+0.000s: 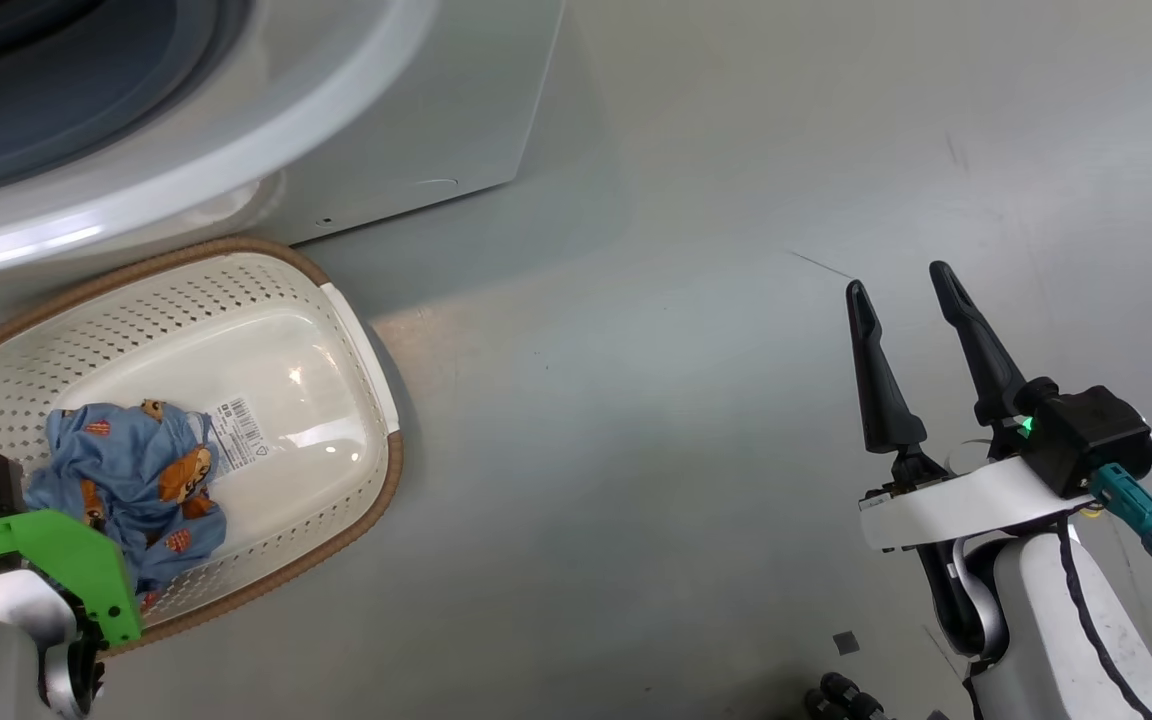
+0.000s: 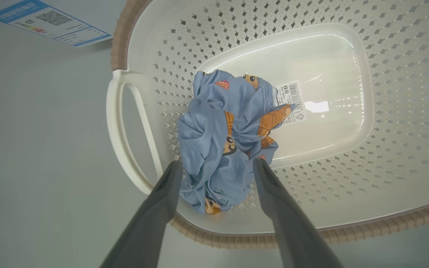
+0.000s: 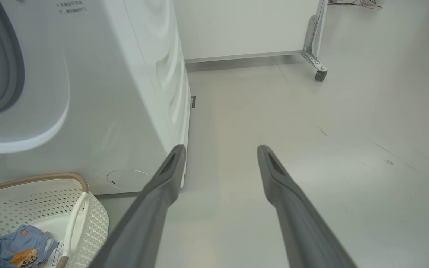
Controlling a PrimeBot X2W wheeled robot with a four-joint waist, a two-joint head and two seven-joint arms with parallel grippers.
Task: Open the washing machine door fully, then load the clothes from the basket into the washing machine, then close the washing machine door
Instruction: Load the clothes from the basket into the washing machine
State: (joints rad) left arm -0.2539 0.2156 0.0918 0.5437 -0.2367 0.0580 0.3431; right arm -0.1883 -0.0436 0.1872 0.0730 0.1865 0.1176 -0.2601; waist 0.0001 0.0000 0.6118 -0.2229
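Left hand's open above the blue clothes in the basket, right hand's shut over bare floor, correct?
Not quite: the right hand is open, spread wide over the floor, as the right wrist view shows. The left hand is indeed open above the blue clothes in the basket.

a lab-like test room: washing machine [image 3: 125, 93] on bare grey floor [image 3: 311, 149], wheeled partition [image 3: 244, 29]

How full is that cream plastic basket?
Nearly empty: the cream perforated basket holds only a crumpled blue bear-print cloth bundle; most of its bottom shows.
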